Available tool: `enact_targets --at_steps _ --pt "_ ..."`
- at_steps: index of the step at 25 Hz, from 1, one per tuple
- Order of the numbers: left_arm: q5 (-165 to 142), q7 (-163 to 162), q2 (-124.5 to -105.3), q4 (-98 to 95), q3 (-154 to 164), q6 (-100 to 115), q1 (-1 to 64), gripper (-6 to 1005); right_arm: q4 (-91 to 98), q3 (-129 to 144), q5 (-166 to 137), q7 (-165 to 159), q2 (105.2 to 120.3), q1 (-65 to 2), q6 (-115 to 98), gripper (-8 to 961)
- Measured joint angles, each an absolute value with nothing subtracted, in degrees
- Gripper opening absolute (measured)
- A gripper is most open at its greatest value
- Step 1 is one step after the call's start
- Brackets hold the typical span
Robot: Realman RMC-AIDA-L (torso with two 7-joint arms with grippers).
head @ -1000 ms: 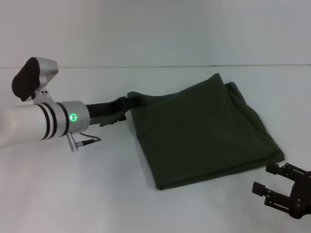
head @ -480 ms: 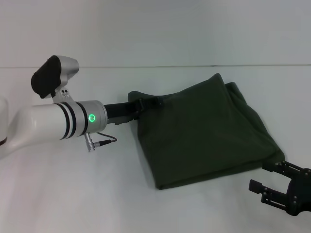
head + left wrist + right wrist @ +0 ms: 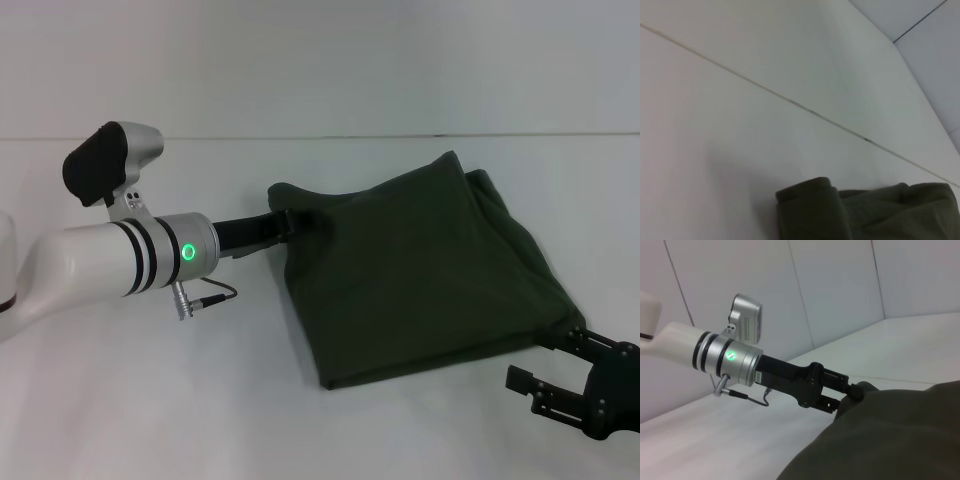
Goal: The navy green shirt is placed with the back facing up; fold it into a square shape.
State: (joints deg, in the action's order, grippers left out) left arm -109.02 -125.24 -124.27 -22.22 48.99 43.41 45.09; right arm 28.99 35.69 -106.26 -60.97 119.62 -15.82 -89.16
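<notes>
Since a moment ago our left end effector (image 3: 292, 222) has pushed farther along, closing on the navy green shirt (image 3: 420, 270) corner; our right end effector (image 3: 556, 385) waits spread.

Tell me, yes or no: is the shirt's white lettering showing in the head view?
No: the navy green shirt lies folded on the white table with only plain dark green cloth visible, no lettering.

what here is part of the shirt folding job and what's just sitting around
Part of the job:
- navy green shirt, already folded into a rough square on the table
- left gripper, at the shirt's far left corner, one finger showing on top of the cloth
- right gripper, open, by the shirt's near right corner

Just there:
- white table; nothing else lies on it
</notes>
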Motion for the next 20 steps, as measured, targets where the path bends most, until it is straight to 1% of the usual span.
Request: enact_targets --at_steps 1,6,12,20 --pt "-109.0 -124.84 -124.28 -22.19 48.98 43.42 45.08 693 28.93 35.68 -106.26 -60.99 119.62 -15.9 -89.17 785" --pt "-107.54 -122.49 -124.28 -22.12 48.94 43.45 44.73 450 28.89 35.75 -106.26 -61.0 119.71 -15.96 -89.24 785" --pt "-104.61 -118.51 -124.35 -21.55 49.07 43.74 44.51 244 28.9 35.71 -106.26 -61.0 119.71 -16.02 -89.36 786" --pt "-104.58 -117.63 -124.24 -20.9 48.95 43.66 44.47 110 28.92 35.75 -106.26 -61.28 119.71 -16.53 -89.17 786"
